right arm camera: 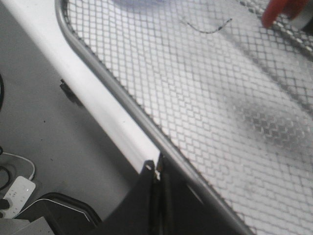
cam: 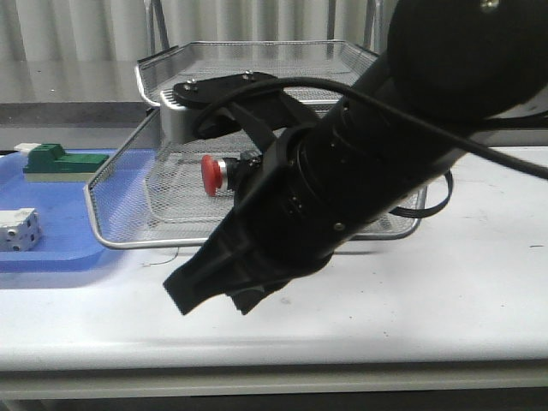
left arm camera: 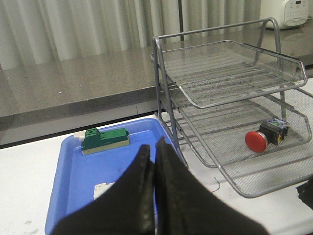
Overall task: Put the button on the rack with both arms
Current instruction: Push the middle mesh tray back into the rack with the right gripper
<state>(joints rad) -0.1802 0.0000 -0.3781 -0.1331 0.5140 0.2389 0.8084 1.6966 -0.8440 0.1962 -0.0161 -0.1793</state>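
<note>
A white table (cam: pixel 445 282) carries the work, its top marked with small dark specks; behind it runs a grey speckled counter (left arm camera: pixel 73 83) under pale pleated curtains (left arm camera: pixel 73 24), and a white appliance (left arm camera: pixel 288 12) sits on the counter's far end. One rack (left arm camera: pixel 230 73) stands on the table, two mesh trays plainly seen and a lower one at the front. One button (left arm camera: pixel 264 137) lies on its side in the lower tray, red head toward the left side, nothing touching it. One blue tray (left arm camera: pixel 112 166) lies beside the rack, holding one green block (left arm camera: pixel 105 138) and one white cube (cam: pixel 19 229). Two arms: the right arm (cam: pixel 342 205) fills the front view, and its gripper (right arm camera: pixel 157 169) has fingers pressed together, holding nothing, just over the rack's rim. The left gripper (left arm camera: pixel 152 152) is held level, short of the blue tray, fingers closed and empty. No writing can be read anywhere.
</note>
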